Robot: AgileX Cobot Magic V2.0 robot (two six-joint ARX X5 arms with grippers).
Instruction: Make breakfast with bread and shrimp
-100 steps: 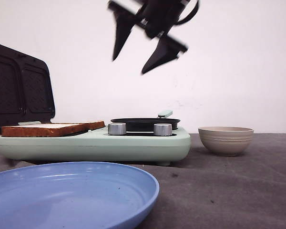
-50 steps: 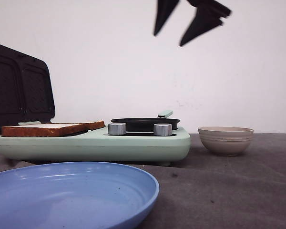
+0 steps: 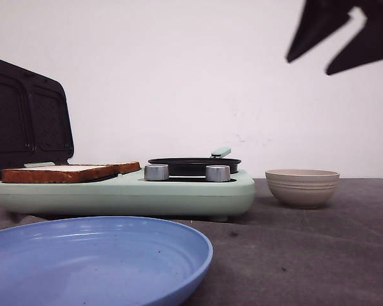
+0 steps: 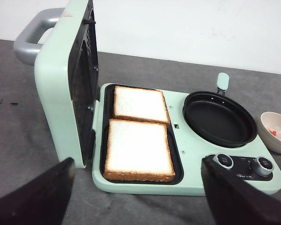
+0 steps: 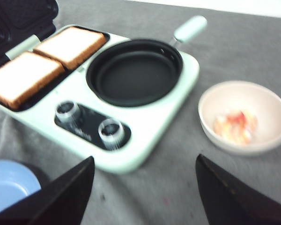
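The shrimp [image 5: 235,127], small, soft, likely slippery pieces, lie in the bowl [image 5: 253,145] toward the worktop's right edge; pinch 1 gently across its body. The 2 bread [image 4: 139,150] slices sit in the toaster tray. Both jaws gape wide, empty.

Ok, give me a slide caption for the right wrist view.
Open right gripper above the breakfast maker: two bread slices in the sandwich tray, empty pan, shrimp in the bowl.
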